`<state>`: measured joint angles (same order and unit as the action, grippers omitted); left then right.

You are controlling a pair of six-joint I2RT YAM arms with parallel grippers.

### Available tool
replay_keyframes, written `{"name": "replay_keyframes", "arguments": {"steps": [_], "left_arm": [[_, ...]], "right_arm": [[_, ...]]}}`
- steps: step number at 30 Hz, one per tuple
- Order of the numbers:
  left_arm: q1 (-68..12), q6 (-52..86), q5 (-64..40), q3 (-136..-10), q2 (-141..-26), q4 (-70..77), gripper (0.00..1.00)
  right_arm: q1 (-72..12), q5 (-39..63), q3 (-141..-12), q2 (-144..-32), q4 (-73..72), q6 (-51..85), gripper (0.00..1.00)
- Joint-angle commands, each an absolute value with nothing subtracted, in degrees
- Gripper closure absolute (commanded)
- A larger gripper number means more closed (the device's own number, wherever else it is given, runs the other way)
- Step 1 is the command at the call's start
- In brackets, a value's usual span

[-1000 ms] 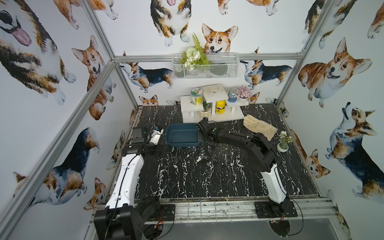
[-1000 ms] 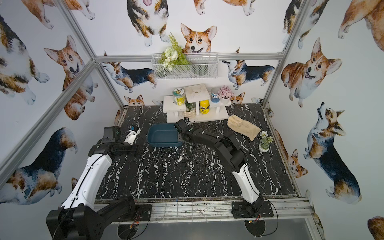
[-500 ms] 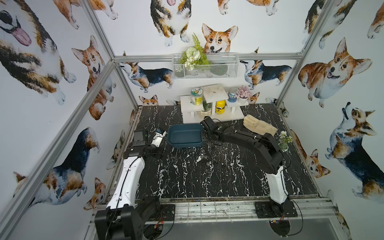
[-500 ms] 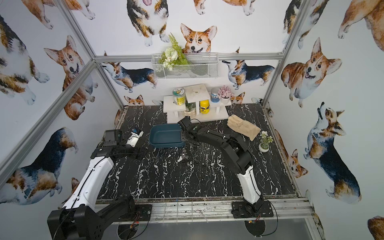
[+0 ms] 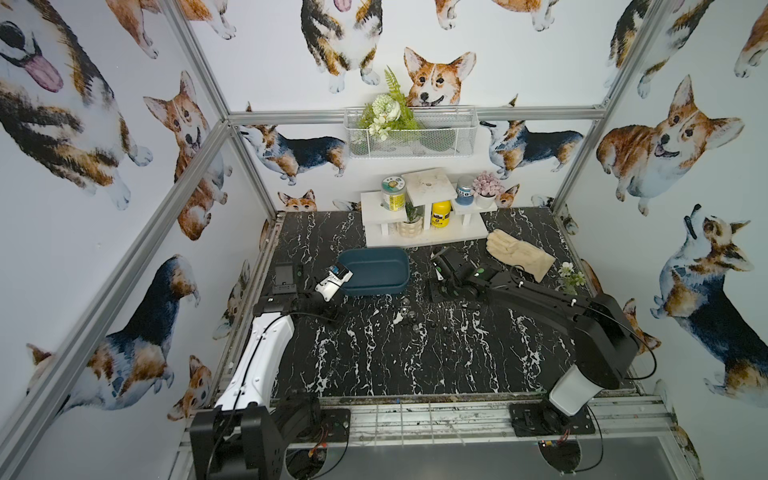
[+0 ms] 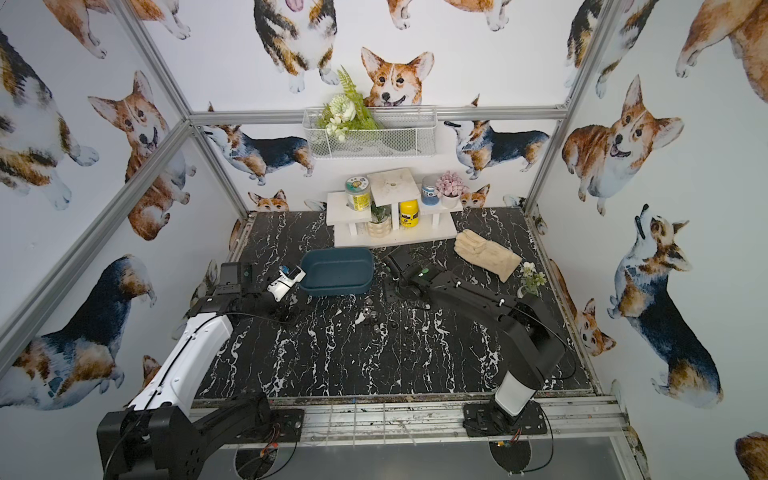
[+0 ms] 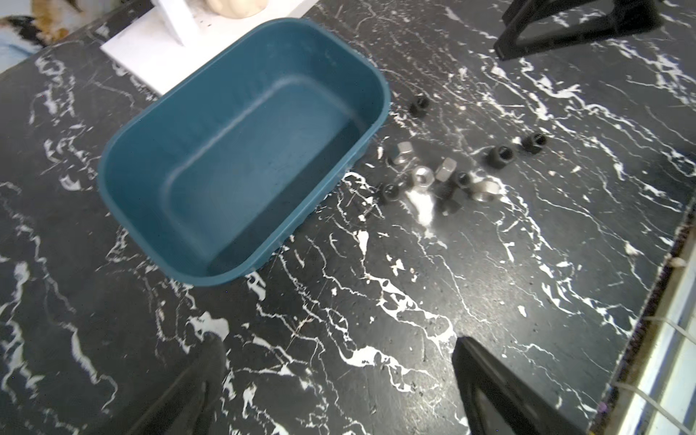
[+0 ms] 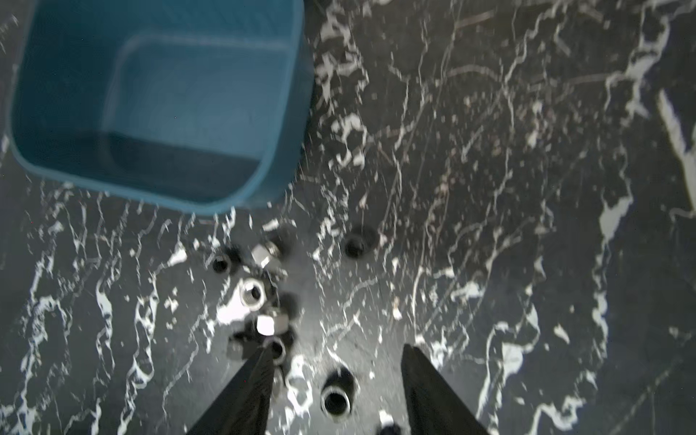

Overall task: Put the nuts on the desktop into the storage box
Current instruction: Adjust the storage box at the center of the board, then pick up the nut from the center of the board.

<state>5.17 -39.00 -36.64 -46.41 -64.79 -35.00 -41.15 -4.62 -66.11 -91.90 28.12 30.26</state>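
In both top views the storage box (image 5: 374, 270) sits on the desktop (image 5: 415, 365) just below the frame's middle, in front of the white shelf stand (image 5: 424, 239). The nuts (image 5: 410, 318) lie scattered on the desktop just below and right of the box. My left arm (image 5: 262, 357) rises from the lower left and ends beside the box's left end. My right arm (image 5: 540, 295) reaches in from the lower right and ends just right of the box, above the nuts. A pale glove (image 5: 519, 255) lies at the right, well apart from the box. From up here I cannot make out my jaws.

In the left wrist view my left gripper (image 7: 337, 342) stands spread wide and holds nothing, with marbled desktop between its dark fingers (image 7: 489, 384). Beyond them the box lies flat, and silver and black nuts cluster just beside one of its corners, some touching each other. One black nut (image 7: 418, 104) lies alone near the box's wall.

The right wrist view is blurred. My right gripper (image 8: 335, 348) is parted and pinches nothing. A black nut in the gap (image 8: 336, 397) rests on the desktop between my fingers. One fingertip (image 8: 260, 361) overlaps the edge of the cluster, and I cannot tell whether it touches. The cluster lies between my fingers and the box, outside its wall.
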Motion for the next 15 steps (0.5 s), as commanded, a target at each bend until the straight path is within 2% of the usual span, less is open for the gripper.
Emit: {"name": "replay_keyframes", "arguments": {"steps": [1, 8, 11, 15], "left_arm": [[4.92, -42.45, -40.29, -46.15, -66.07, -33.81, 0.00], [3.91, -40.86, -40.77, -45.15, -68.42, -31.64, 0.00], [2.95, -41.07, -40.47, -44.53, -68.73, -32.07, 0.00], [2.35, -41.05, -40.95, -43.53, -69.25, -31.67, 0.00]], "right_arm": [[-42.67, -6.36, -62.89, -88.42, 34.78, 33.71, 0.39], [-46.33, -7.38, -58.24, -88.28, 38.49, 39.19, 0.43], [-46.45, -8.68, -57.73, -89.56, 39.91, 42.79, 0.49], [-46.41, -8.13, -56.17, -89.59, 38.75, 44.74, 0.51]]}}
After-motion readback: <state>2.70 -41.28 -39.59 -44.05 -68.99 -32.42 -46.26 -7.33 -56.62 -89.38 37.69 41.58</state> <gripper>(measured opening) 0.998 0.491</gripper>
